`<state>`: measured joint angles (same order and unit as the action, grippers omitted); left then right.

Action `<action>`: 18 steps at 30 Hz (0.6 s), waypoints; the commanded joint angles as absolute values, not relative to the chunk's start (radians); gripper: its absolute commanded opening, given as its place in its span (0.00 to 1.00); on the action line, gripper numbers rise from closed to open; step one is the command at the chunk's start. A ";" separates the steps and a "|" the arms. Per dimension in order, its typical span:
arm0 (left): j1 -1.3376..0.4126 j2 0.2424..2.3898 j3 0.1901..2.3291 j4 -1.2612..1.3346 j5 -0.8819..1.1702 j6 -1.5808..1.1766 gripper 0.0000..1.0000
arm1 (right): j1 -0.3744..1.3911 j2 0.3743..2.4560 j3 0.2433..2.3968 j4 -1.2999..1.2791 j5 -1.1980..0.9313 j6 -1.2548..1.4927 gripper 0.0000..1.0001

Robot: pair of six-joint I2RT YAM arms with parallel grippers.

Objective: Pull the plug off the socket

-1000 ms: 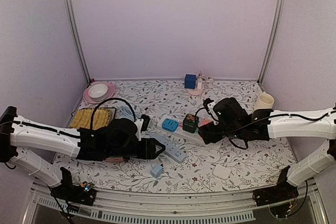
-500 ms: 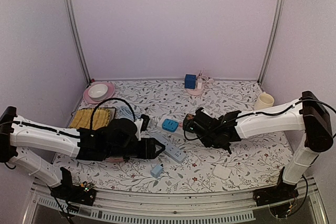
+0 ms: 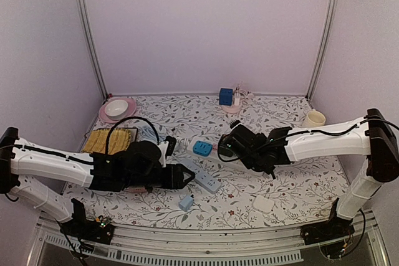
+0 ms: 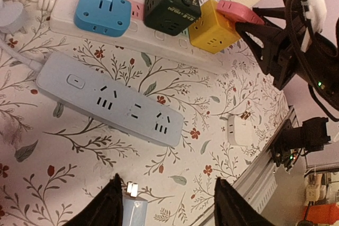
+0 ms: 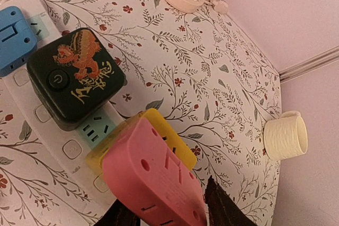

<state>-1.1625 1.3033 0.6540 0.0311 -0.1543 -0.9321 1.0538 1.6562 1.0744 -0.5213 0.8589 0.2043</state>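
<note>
From above, we see the left pincer (image 3: 187, 177) low over the flowered tablecloth (image 3: 293, 191). Its tips are just beside the near end of a grey-blue power strip (image 3: 206, 182). A small light-blue plug (image 3: 186, 202) lies loose just beside that pincer, on the side toward the arm bases. The right pincer (image 3: 230, 147) reaches in among the adapters, with a blue adapter (image 3: 201, 148) just past its tips. From here we cannot tell what it grips.

In the left wrist view, the left pincer's fingers (image 4: 113, 205) stand apart and hold nothing. The light-blue plug lies on the cloth just inside one finger, prongs toward the grey-blue strip, which lies crosswise ahead of the tips. Beyond it runs a white power strip (image 4: 164, 43) carrying the blue adapter, a dark green cube (image 4: 172, 5) and a yellow cube adapter (image 4: 212, 29). A pink plug (image 4: 235, 11) sits against the far side of the yellow cube adapter, with the right pincer's black tips on either side of it.

In the right wrist view, the pink plug fills the gap between the fingers. Both press its flanks, so we read the right pincer as clamped on it. The plug's front end is against the yellow cube adapter, which sits on the white strip. The dark green cube stands just ahead and to the left. A cream cup (image 5: 286, 136) stands well apart to the right.
</note>
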 commanded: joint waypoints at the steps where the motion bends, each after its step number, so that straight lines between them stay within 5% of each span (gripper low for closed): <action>1: -1.170 1.283 0.635 0.032 -0.164 -0.936 0.59 | 1.053 1.626 1.102 -0.474 0.876 0.158 0.43; 11: -1.171 1.292 0.632 0.041 -0.162 -0.937 0.59 | 1.031 1.619 1.131 -0.444 0.795 0.089 0.12; 18: -1.169 1.337 0.639 0.082 -0.155 -0.932 0.60 | 1.031 1.551 1.171 -0.500 0.633 0.127 0.04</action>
<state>-1.1625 1.3045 0.6437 0.0372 -0.1539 -0.9325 1.0309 1.6348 1.1137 -0.5041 0.7406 0.0875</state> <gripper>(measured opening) 0.598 0.174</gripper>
